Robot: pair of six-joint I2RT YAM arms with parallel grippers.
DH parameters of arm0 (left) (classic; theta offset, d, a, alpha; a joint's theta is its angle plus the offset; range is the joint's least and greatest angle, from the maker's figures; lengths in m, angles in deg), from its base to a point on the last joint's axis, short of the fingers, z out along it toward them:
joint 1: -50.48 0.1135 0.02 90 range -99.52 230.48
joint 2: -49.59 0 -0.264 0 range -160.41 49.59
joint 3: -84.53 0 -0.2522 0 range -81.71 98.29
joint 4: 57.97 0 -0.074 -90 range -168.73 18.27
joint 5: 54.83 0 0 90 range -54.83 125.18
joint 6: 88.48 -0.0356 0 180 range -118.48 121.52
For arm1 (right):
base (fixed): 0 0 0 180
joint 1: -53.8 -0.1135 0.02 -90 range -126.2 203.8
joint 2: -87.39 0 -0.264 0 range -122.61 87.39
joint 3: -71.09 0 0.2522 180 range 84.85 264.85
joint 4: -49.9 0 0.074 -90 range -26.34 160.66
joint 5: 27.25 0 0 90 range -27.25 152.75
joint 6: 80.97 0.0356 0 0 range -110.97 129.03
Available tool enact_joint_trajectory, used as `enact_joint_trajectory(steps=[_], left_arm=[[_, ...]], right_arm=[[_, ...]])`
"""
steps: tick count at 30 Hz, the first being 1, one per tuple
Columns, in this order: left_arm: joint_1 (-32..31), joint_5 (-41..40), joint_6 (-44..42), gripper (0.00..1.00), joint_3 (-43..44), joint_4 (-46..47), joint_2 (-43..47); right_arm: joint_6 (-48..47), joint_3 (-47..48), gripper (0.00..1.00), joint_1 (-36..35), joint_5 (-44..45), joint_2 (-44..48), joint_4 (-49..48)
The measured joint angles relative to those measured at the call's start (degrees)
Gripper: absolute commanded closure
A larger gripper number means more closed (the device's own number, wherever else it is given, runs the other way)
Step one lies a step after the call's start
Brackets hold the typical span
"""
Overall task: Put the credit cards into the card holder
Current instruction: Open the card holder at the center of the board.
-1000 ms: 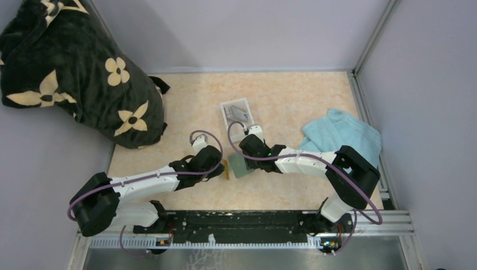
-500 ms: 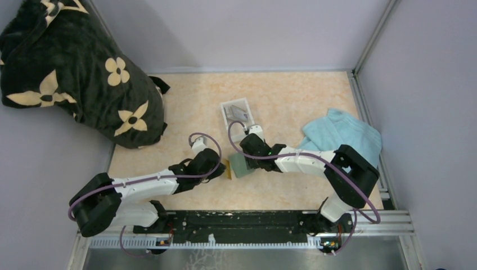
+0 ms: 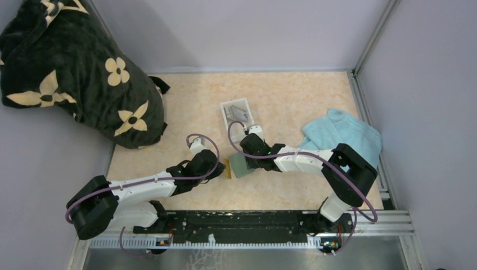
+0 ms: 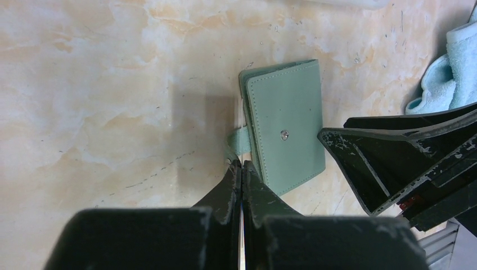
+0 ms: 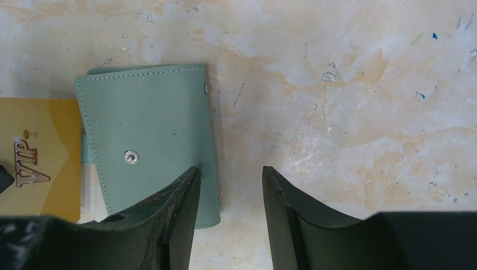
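Left claw [image 4: 242, 166] clamped on an orange credit card [image 5: 39, 152].
Right claw [image 5: 229, 171] spread, straddling the closed card holder [image 5: 149, 129] edge, worktop [image 3: 292, 95] centre.

On the marbled table [image 3: 292, 101] we list: closed card holder [image 3: 239, 167], white tray [image 3: 224, 114], blue towel [image 3: 343, 135], black flowered cloth [image 3: 73, 73]

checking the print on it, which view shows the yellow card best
The right wrist view: the yellow card shows face-on beside the card holder, its VIP print readable. The top external view gives only a small orange sliver; the left wrist view, at most a thin edge between the shut left gripper fingers.
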Motion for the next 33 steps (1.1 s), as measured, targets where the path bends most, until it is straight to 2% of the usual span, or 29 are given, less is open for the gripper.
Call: enact_joint_trajectory(steps=[18,33], left_arm=[[0.0,0.0,1.5,1.0,-4.8,7.4,0.3],[0.0,0.0,2.2,1.0,-5.2,10.0,0.3]], right_arm=[[0.0,0.0,0.56,0.0,-0.3,-0.1,-0.3],[-0.1,0.0,0.56,0.8,-0.3,0.0,-0.3]])
